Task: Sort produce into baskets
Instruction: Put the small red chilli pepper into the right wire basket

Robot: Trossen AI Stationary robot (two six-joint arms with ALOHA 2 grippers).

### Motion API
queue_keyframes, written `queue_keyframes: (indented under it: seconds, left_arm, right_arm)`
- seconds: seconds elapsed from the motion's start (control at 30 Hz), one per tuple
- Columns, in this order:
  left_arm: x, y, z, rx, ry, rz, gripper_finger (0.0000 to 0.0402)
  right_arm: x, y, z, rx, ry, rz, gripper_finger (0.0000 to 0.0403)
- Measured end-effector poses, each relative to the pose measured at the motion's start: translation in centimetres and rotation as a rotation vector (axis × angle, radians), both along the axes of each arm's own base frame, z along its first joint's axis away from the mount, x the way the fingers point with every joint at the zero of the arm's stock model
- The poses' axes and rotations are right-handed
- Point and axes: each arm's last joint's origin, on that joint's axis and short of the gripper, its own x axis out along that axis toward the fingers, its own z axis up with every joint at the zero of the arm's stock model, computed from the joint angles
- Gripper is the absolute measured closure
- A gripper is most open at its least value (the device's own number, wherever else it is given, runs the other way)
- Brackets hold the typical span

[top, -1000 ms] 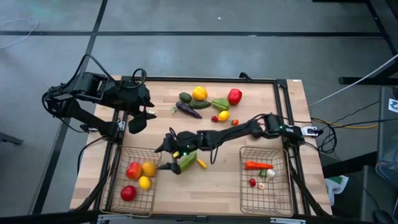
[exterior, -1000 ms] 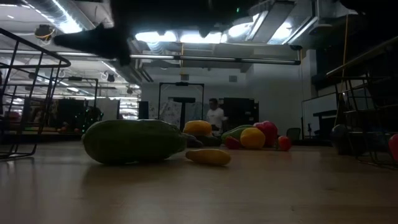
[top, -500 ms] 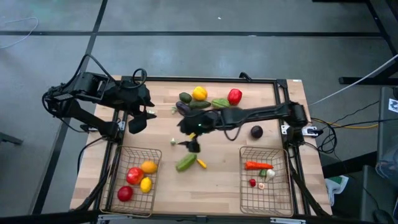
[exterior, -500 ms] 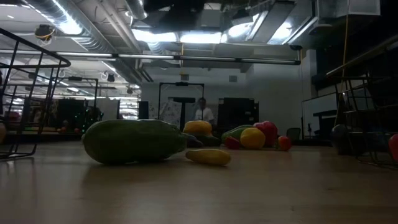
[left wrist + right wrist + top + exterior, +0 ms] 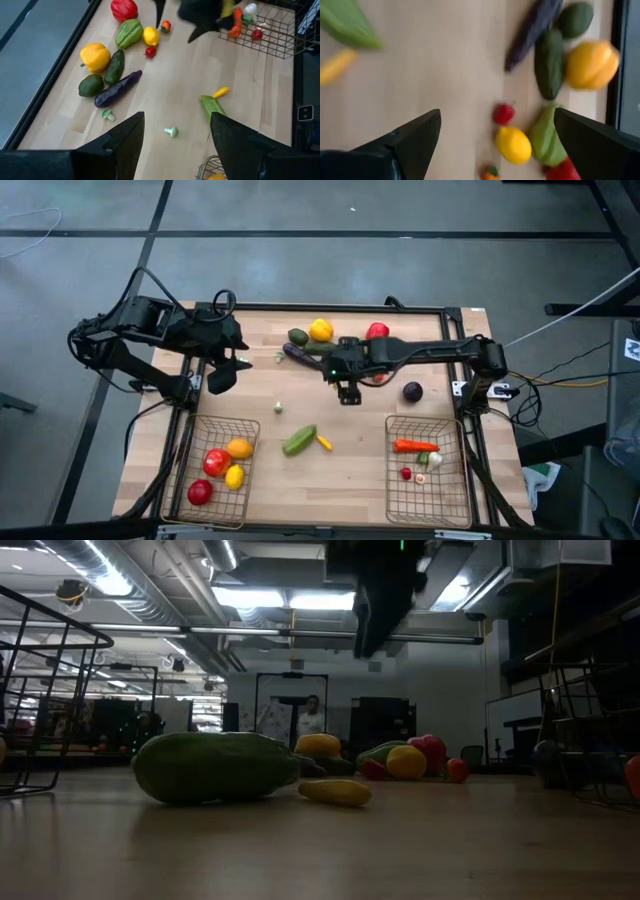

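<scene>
A grey concrete floor surrounds a light wooden desk [image 5: 360, 460] with a dark frame, seen from above, and a lit room with a person standing far off shows in the low view. The produce pile [image 5: 330, 340] lies at the far middle of the desk: a yellow pepper [image 5: 320, 330], a purple eggplant [image 5: 300, 355], a red pepper [image 5: 377, 331] and green pieces crowded together, with a dark plum [image 5: 412, 391] apart to the right. A green cucumber [image 5: 298, 441] and a small yellow piece [image 5: 324, 443] lie near the middle, between the two baskets. The left basket [image 5: 190, 455] holds red, orange and yellow pieces; the right basket [image 5: 450, 490] holds a carrot and small bits. The right tool [image 5: 348, 392] hangs over the pile's near edge with its fingers spread wide and nothing between them. The left tool [image 5: 220, 377] waits at the far left, part open and empty. The pieces in the pile touch one another, so a descent here could pinch two at once or nudge round ones off toward the far edge; the small red and yellow pieces below the tool look easy to knock aside if the fingers land off centre.
</scene>
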Motion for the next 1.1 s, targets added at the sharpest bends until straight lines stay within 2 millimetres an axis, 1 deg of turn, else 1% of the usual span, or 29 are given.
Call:
queue_keyframes:
  seconds: [0.07,0.23,0.4,0.57,0.7,0.77,0.93,1.1]
  left_arm:
    - [0.0,0.0,0.0,0.001,-0.001,0.001,0.0178]
    - [0.0,0.0,0.0,0.010,-0.003,0.009,0.0178]
    - [0.0,0.1,0.0,0.014,-0.003,0.012,0.0178]
    - [0.0,0.1,0.0,0.014,-0.003,0.012,0.0178]
    - [0.0,0.1,0.0,0.014,-0.003,0.012,0.0178]
    - [0.0,0.1,0.0,0.014,-0.004,0.012,0.0178]
    - [0.1,0.1,0.1,0.015,-0.013,0.014,0.0178]
    - [0.1,0.1,0.1,0.016,-0.018,0.015,0.0178]
  right_arm:
    - [-0.2,-1.0,-1.0,0.000,0.032,-0.021,0.0020]
    - [-0.4,-3.2,-3.7,-0.002,0.040,-0.068,0.0020]
    - [-0.5,-4.5,-6.3,-0.004,0.005,-0.103,0.0020]
    - [-0.9,-5.7,-8.5,-0.006,-0.019,-0.134,0.0020]
    - [-1.3,-6.6,-9.5,-0.007,-0.029,-0.162,0.0021]
    - [-1.4,-7.0,-9.9,0.001,-0.036,-0.173,0.0028]
    - [-1.6,-7.4,-10.8,0.029,-0.066,-0.176,0.0065]
    - [-1.6,-7.3,-11.1,0.049,-0.082,-0.166,0.0103]
